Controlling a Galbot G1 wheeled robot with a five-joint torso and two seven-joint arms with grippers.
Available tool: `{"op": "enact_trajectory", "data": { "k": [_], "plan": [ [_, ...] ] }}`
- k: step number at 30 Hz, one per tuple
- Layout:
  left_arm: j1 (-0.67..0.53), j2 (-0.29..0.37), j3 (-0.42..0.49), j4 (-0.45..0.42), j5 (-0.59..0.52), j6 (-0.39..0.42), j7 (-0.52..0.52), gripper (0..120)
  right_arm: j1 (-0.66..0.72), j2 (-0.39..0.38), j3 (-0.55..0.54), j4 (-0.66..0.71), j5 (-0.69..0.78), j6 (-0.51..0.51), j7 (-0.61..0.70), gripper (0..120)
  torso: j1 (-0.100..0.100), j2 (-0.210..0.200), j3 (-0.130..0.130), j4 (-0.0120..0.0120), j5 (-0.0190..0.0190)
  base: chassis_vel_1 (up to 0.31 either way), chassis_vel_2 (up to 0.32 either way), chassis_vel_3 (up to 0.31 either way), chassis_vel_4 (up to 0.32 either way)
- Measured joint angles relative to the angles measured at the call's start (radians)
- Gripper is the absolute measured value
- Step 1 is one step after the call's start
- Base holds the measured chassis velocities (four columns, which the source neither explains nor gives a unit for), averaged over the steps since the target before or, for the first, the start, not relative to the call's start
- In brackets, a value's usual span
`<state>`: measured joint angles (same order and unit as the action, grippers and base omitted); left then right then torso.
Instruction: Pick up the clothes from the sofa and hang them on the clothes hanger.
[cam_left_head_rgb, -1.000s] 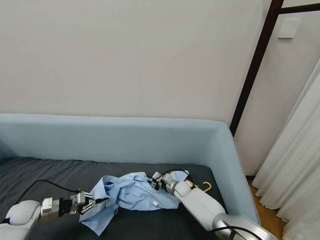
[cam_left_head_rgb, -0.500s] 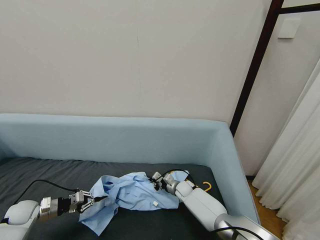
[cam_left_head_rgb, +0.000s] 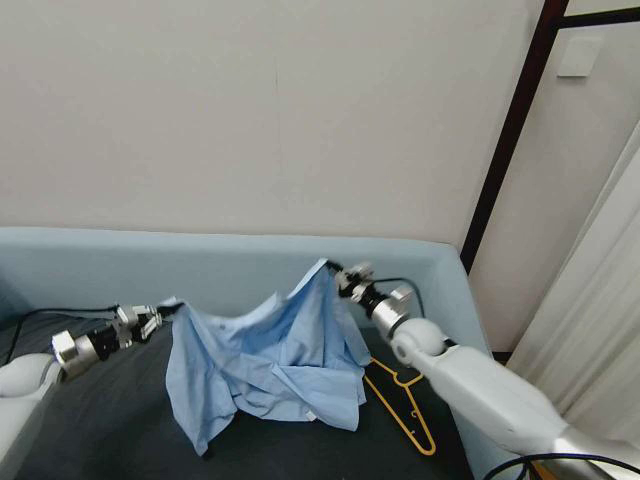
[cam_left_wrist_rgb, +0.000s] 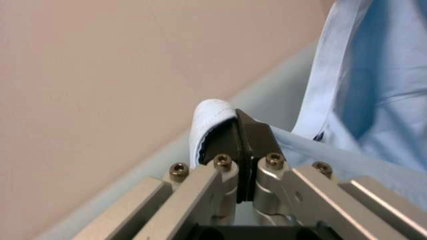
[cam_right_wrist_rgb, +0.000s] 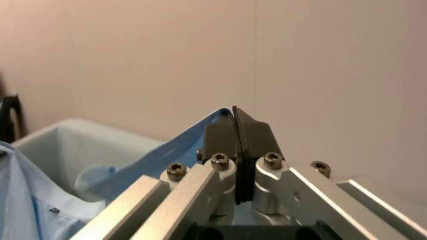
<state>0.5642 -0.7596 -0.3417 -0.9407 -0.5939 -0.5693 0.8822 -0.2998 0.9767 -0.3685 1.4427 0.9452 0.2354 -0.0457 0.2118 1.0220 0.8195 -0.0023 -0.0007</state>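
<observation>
— Pale wall, powder-blue sofa (cam_left_head_rgb: 240, 280) with a dark seat: where is the shirt (cam_left_head_rgb: 270, 365)?
— Held up, spread between both arms, lower folds drooping towards the seat. At its 9 o'clock the left tool (cam_left_head_rgb: 148, 320) is clamped on a stitched edge; at 1 o'clock the right tool (cam_left_head_rgb: 347, 274) pinches another edge.
— And the hanger (cam_left_head_rgb: 400, 378)?
— Thin yellow wire, it lies flat on the seat at the shirt's 4 o'clock, long axis running 11 to 5, nearer the right arm. Cloth looks like light, limp, creased cotton.
</observation>
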Motion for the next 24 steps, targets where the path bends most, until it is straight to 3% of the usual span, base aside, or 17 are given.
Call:
{"op": "enact_trajectory", "data": {
  "k": [1, 4, 7, 9, 10, 13, 16, 17, 21, 24],
  "plan": [
    [-0.016, 0.007, 0.002, -0.003, -0.016, -0.001, -0.021, 0, 0.005, -0.014, 0.015, 0.020, 0.009, -0.001, 0.002, 0, 0.000, 0.000, 0.000, -0.0001, 0.0004, 0.000, 0.000, 0.000, 0.000],
    [-0.070, 0.023, 0.018, -0.045, -0.074, 0.007, -0.071, 0, 0.005, -0.064, 0.057, 0.080, 0.032, -0.001, 0.005, 0, 0.000, 0.000, 0.000, 0.0032, 0.0003, 0.000, 0.000, 0.000, 0.000],
    [-0.105, 0.020, 0.035, -0.062, -0.098, 0.011, -0.082, 0, -0.017, -0.100, 0.080, 0.120, 0.038, -0.001, 0.011, 0, 0.000, 0.000, 0.000, 0.0028, 0.0001, 0.000, 0.000, 0.000, 0.000],
    [-0.132, 0.028, 0.051, -0.121, -0.134, 0.026, -0.081, 0, -0.078, -0.158, 0.108, 0.197, 0.043, -0.001, 0.021, 0, 0.000, 0.000, 0.000, -0.0001, 0.0005, 0.000, 0.000, 0.000, 0.000],
    [-0.127, 0.034, 0.051, -0.137, -0.139, 0.030, -0.080, 0, -0.094, -0.167, 0.113, 0.211, 0.043, -0.001, 0.023, 0, 0.000, 0.000, 0.000, -0.0003, 0.0003, 0.000, 0.000, 0.000, 0.000],
    [-0.074, 0.060, 0.050, -0.211, -0.144, 0.041, -0.034, 0, -0.188, -0.197, 0.138, 0.263, 0.016, -0.005, 0.028, 0, 0.000, 0.000, 0.000, -0.0001, 0.0012, -0.042, -0.032, -0.001, -0.023],
    [0.039, 0.044, 0.033, -0.268, -0.087, 0.026, 0.034, 0, -0.378, -0.216, 0.210, 0.314, -0.101, -0.026, 0.045, 0, 0.000, 0.000, 0.000, 0.0020, -0.0001, 0.000, 0.000, 0.000, 0.000],
    [0.039, 0.044, 0.033, -0.268, -0.087, 0.026, 0.034, 0, -0.378, -0.216, 0.210, 0.314, -0.101, -0.026, 0.045, 0, 0.000, 0.000, 0.000, 0.0020, -0.0001, 0.000, 0.000, 0.000, 0.000],
    [0.188, -0.022, 0.020, -0.272, 0.011, -0.021, 0.054, 0, -0.625, -0.184, 0.269, 0.284, -0.244, -0.054, 0.053, 0, 0.000, 0.000, 0.000, 0.0004, -0.0003, 0.000, 0.000, 0.000, 0.000],
    [0.224, -0.051, 0.019, -0.255, 0.065, -0.044, 0.067, 0, -0.675, -0.155, 0.264, 0.228, -0.311, -0.069, 0.055, 0, 0.000, 0.000, 0.000, 0.0009, 0.0004, 0.000, 0.000, 0.000, 0.000]
  ]
}}
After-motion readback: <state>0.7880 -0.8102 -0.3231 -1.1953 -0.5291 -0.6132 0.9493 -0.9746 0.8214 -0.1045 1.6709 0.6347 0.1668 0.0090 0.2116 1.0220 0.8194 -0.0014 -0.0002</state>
